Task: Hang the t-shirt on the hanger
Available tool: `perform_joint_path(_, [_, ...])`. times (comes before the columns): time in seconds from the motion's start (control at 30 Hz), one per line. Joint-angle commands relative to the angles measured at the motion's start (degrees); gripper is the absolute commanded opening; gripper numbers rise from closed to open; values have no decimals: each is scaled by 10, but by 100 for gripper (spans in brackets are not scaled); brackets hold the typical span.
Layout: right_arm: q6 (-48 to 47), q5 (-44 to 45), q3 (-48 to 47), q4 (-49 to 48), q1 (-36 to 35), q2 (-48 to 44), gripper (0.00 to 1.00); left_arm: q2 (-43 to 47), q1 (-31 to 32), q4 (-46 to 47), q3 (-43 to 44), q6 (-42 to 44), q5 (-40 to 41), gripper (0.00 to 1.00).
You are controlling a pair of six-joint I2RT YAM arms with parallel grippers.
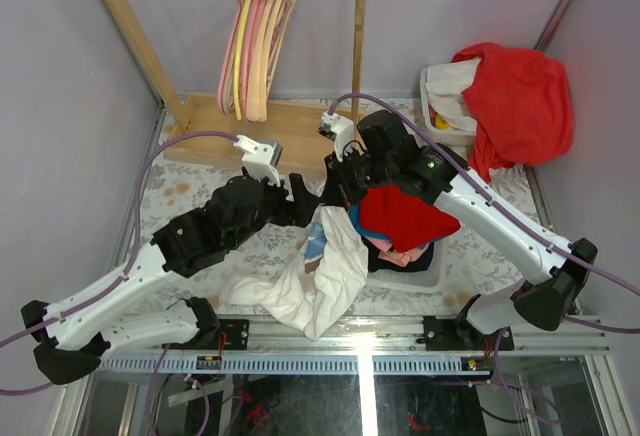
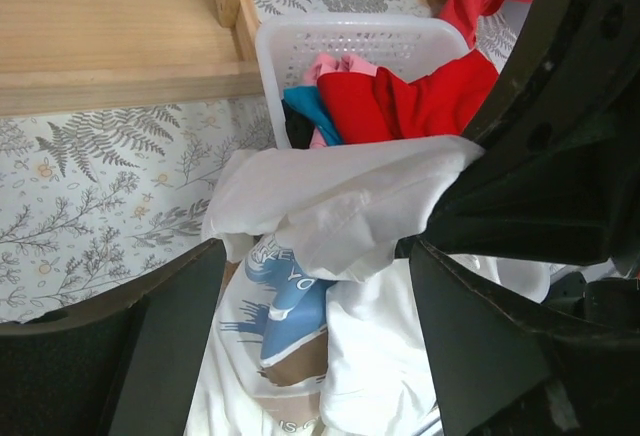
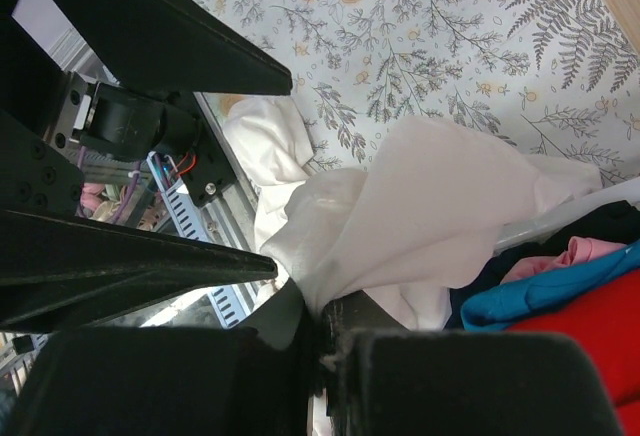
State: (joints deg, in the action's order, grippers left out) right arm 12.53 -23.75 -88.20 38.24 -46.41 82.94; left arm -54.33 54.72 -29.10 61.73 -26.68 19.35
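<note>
The white t-shirt (image 1: 322, 278) with a blue print (image 2: 290, 301) hangs from my right gripper onto the table beside a white basket (image 2: 352, 34). My right gripper (image 3: 325, 331) is shut on a bunched fold of it (image 3: 400, 216), lifted over the basket's left side (image 1: 330, 201). My left gripper (image 2: 315, 256) is open, its fingers (image 2: 150, 341) either side of the shirt below; in the top view it is at the shirt's upper end (image 1: 303, 204). The pale peach-beige hanger (image 1: 268, 51) hangs on the wooden rail at the back, among the others.
The basket (image 1: 425, 274) holds red (image 1: 400, 214), blue and pink clothes. Pink (image 1: 228, 56) and yellow (image 1: 239, 56) hangers hang on the wooden rack (image 1: 300, 128). A big red garment (image 1: 520, 96) drapes a second basket at back right. The table's near metal edge (image 1: 350, 331) is close.
</note>
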Motion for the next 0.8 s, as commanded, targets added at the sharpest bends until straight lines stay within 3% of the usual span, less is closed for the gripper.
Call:
perform_joint_path(0.0, [11,-21,-13,-9,4,-28,0,11,0,40,-18,8,-26,73])
perform_joint_path(0.17, [11,-25,-10,-11,4,-34,0,10,2,39,-26,7,-18,65])
perform_joint_path(0.5, [9,-32,2,-14,4,-48,0,-11,2,42,-3,10,-4,25])
perform_joint_path(0.67, [8,-33,8,-15,4,-49,0,-22,2,44,14,13,-10,15])
perform_joint_path(0.77, [5,-34,13,-15,4,-51,0,-10,2,44,17,16,-2,15])
